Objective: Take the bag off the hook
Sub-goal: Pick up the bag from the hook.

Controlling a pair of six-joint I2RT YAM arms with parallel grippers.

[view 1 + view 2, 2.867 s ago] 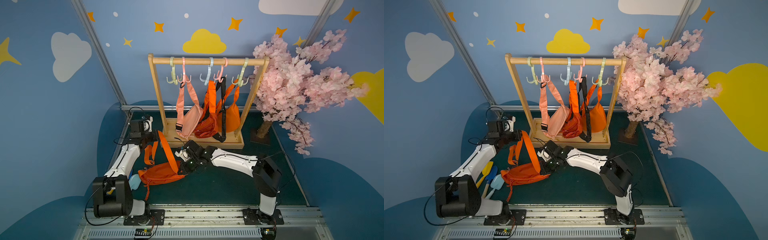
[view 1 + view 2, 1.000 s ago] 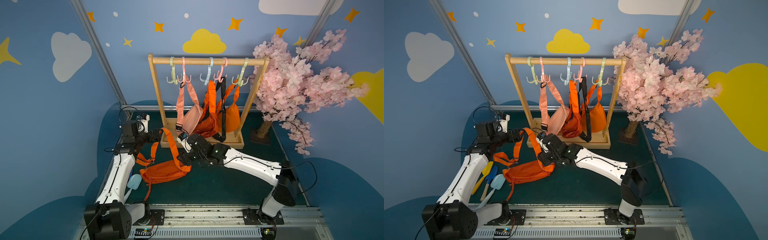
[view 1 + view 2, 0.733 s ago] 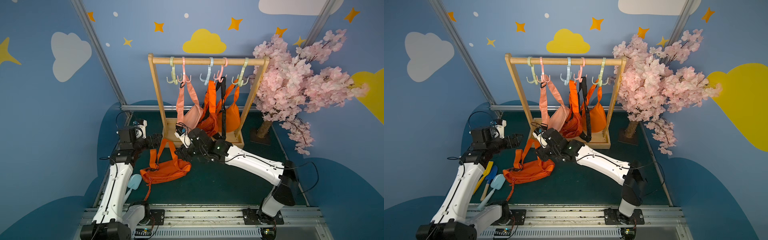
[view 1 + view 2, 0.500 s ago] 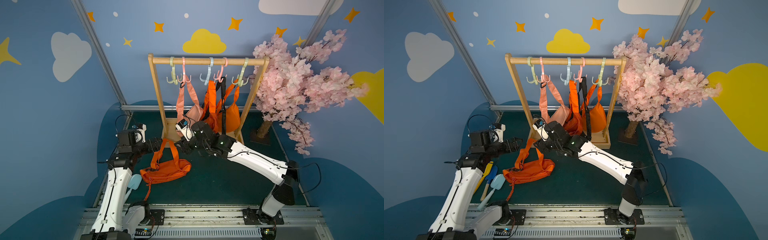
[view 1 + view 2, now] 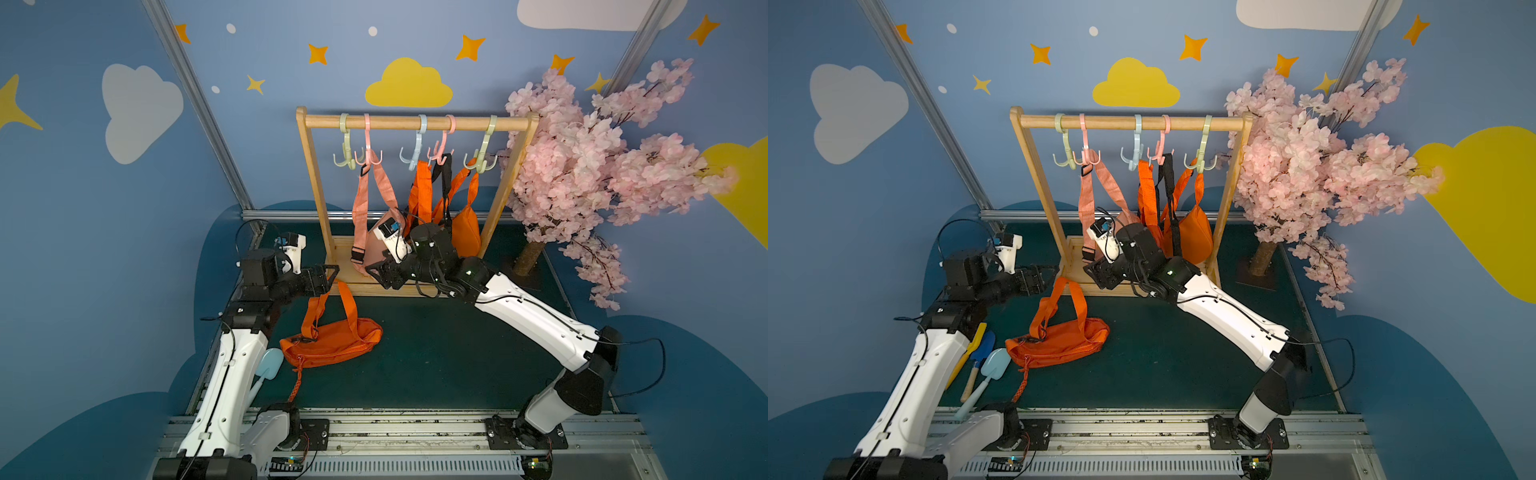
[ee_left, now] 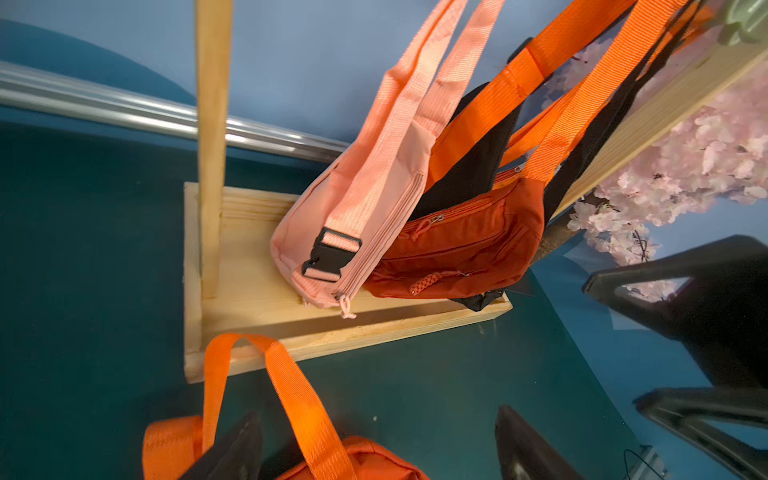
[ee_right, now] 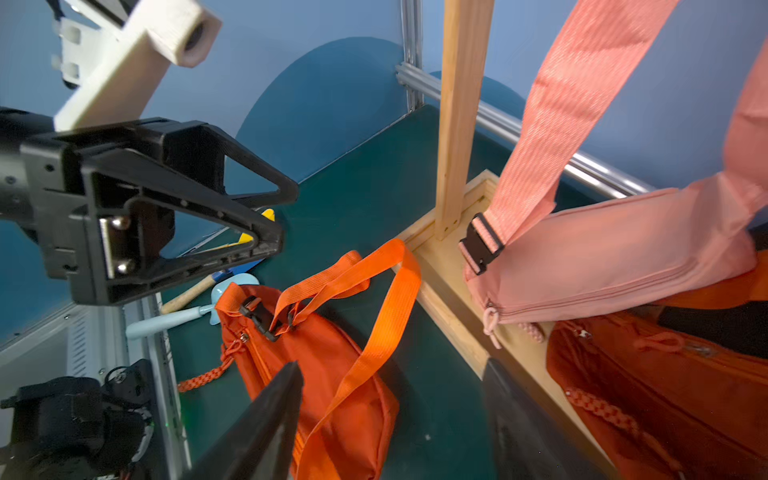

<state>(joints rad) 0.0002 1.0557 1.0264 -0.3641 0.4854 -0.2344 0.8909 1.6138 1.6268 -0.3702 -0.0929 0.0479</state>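
Two grippers stand wide apart and hold nothing: the left gripper (image 5: pixel 330 277) is just beside the strap loop, and the right gripper (image 5: pixel 378 275) is high by the rack (image 5: pixel 415 123). The orange bag (image 5: pixel 332 343) lies on the green mat (image 5: pixel 436 353), off the hooks, its strap propped against the rack's base. The right wrist view shows its black buckle (image 7: pixel 257 313). The left wrist view shows a black bag (image 6: pixel 478 166) behind the hanging ones.

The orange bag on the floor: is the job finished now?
Looks done: the orange bag lies on the mat, off the rack. In hand: nothing; the left gripper and right gripper are open. Left: perhaps only withdrawing; the pink bag hangs there.
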